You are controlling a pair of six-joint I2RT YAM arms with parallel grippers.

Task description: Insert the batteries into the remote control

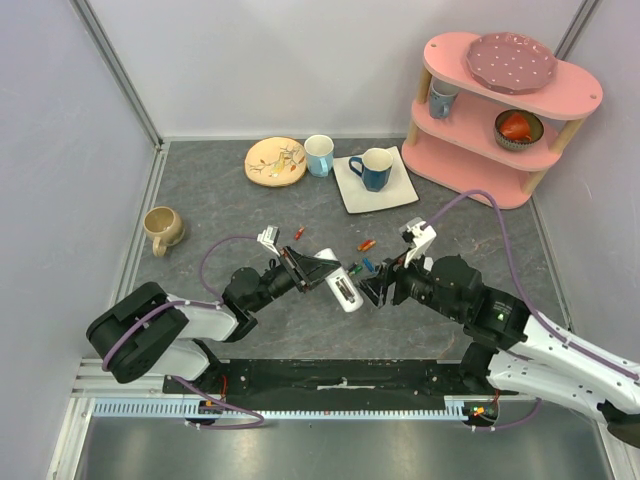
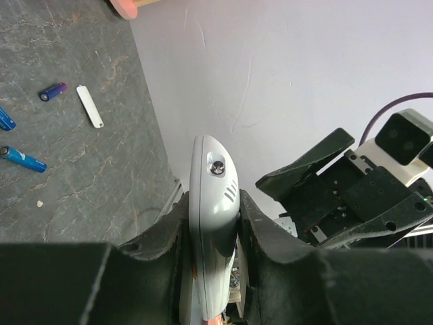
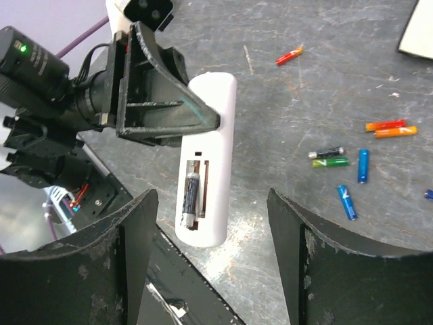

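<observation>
— Where's the remote (image 3: 215, 128)?
— My left fingers (image 1: 315, 268) pinch it by its sides, off the counter (image 1: 200, 200), near the middle of the near edge. Its long axis slants toward the near edge. One battery (image 3: 190, 193) is seated, and the slot (image 3: 205, 184) beside it looks bare.
— And the right fingers?
— Spread, empty, facing the remote's end. The spares (image 3: 345, 202) lie on the counter just beyond the remote, on the right side, so I'd fetch one with the right.

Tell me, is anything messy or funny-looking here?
Yes. The batteries lie scattered on the table, pointing every way. The remote control is open, one battery inside, one slot empty, and a small white cover lies apart.
</observation>
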